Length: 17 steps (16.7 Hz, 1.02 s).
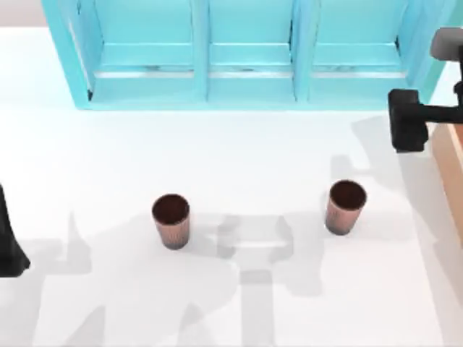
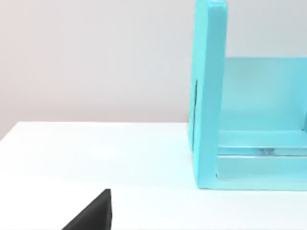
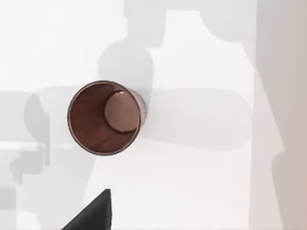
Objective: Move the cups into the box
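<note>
Jaw spacing cannot be told on the right gripper (image 1: 409, 129), poised at two o'clock over the white table (image 1: 87, 159) beside the tan box (image 1: 450, 163), so it should descend squarely over the right cup (image 1: 345, 207), leaving the left cup (image 1: 172, 220) standing before the turquoise shelf unit (image 1: 239, 50).

A turquoise shelf unit (image 1: 246, 54) is standing along the far edge of the white bench (image 1: 253, 311), its three open compartments facing forward, and grey shadows are lying across the bench's near half
</note>
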{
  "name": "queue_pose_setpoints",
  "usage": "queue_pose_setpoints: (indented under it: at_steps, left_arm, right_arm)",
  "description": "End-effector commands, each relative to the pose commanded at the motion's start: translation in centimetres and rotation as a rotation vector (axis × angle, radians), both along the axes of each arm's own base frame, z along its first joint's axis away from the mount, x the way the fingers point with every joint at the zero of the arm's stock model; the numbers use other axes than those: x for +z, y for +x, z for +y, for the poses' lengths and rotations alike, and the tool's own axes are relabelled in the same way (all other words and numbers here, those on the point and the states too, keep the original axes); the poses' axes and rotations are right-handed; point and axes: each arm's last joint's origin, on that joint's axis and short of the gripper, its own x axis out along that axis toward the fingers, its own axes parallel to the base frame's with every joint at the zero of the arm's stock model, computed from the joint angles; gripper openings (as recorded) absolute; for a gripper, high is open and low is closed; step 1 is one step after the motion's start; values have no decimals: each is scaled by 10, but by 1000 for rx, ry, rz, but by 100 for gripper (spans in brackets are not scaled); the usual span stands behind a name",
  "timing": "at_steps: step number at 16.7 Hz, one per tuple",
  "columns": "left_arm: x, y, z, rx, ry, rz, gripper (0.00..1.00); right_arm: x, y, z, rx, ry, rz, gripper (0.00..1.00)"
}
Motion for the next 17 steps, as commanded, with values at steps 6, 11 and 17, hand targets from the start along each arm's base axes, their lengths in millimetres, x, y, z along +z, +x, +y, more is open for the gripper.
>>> queue_pose_setpoints:
  at_steps: [6, 11, 17]
  left_arm:
    - [0, 0, 0, 0, 0, 0, 100]
    - [0, 0, 0, 0, 0, 0, 100]
    - [0, 0, 0, 0, 0, 0, 100]
  right_arm:
    - [-23, 54, 53, -3, -84, 270, 100]
    - [-31, 65, 67, -4, -107, 324, 100]
    - [-44, 66, 66, -5, -109, 329, 100]
